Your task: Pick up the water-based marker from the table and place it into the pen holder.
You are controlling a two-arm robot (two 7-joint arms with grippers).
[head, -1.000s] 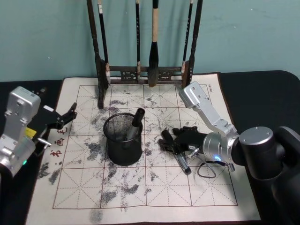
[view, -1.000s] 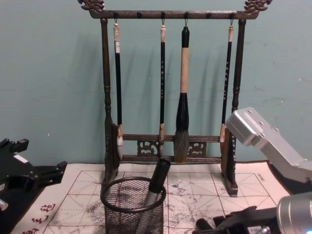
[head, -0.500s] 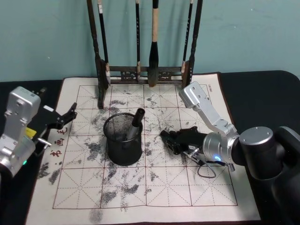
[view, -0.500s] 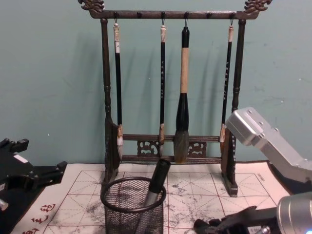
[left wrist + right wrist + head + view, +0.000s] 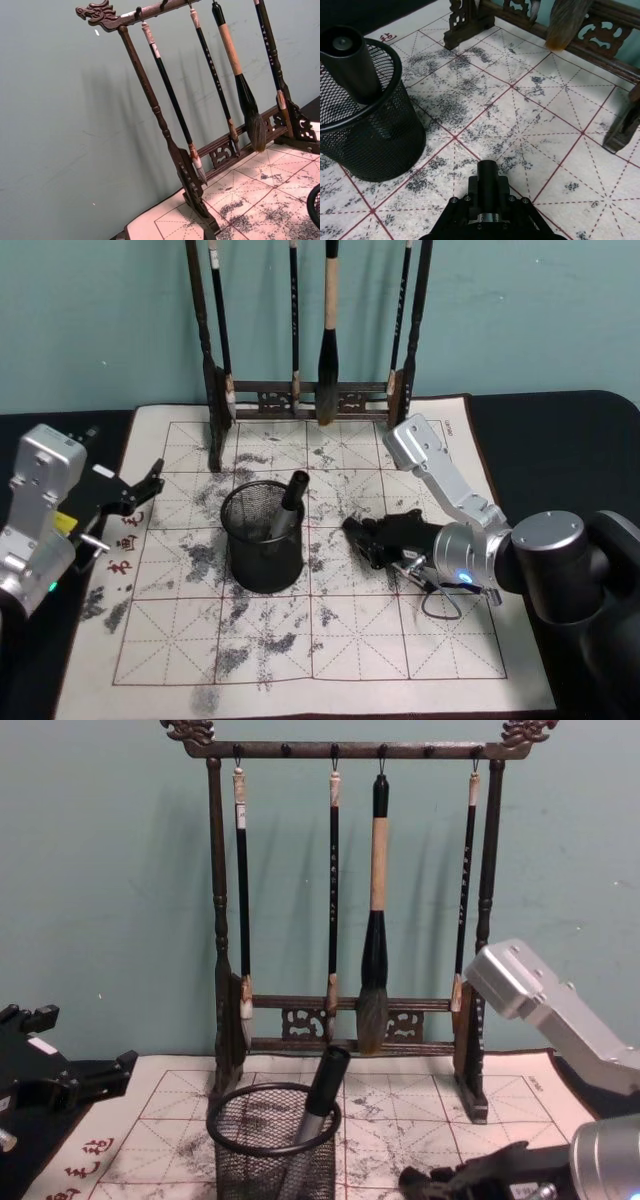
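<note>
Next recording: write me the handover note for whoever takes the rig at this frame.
Left gripper: open, parked over the left edge of the mat, away from the job.
Right gripper: low over the mat, just right of the pen holder; whether it grips anything is unclear.
Pen holder: upright on the mat, one marker leaning inside it.
Done: that marker is in.
Left: check the right gripper's grasp; if it has a second marker, carry it over the holder's rim and release.

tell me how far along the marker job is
One marker already stands in the cup. The right gripper holds a second marker beside it. Left: lift it over the rim and drop it in. The left gripper is parked beside the mat.
</note>
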